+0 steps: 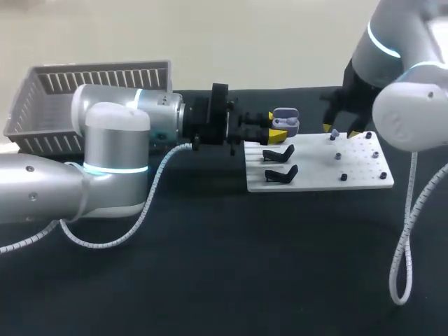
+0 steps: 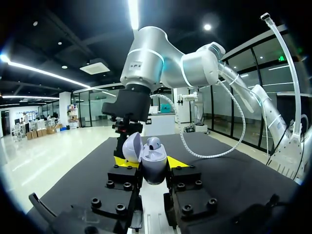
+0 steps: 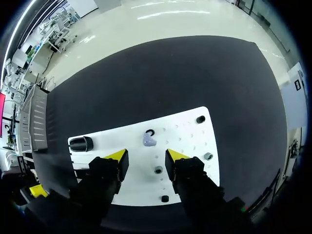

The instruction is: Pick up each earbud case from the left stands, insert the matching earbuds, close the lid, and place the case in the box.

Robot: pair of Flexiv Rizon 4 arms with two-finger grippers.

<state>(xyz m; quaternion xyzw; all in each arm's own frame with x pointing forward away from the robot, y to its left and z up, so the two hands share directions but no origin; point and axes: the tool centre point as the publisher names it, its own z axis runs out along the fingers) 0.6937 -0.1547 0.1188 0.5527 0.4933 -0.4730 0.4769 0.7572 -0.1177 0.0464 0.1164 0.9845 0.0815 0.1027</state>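
My left gripper (image 1: 278,130) is shut on a lavender earbud case (image 1: 285,120) and holds it above the white board's left end. In the left wrist view the case (image 2: 154,165) sits between the two fingers with its lid up, and one earbud (image 2: 154,143) is seated inside. My right gripper (image 1: 346,131) hangs over the board's far edge. Its fingers stand apart in the right wrist view, my right gripper (image 3: 146,156) being open, and a loose lavender earbud (image 3: 149,140) lies on the board just ahead of the tips, untouched.
The white board (image 1: 318,175) carries three black stands (image 1: 278,152) on its left part and several small black pegs (image 3: 200,119) on its right part. A grey slatted basket (image 1: 91,94) stands at the far left of the black table.
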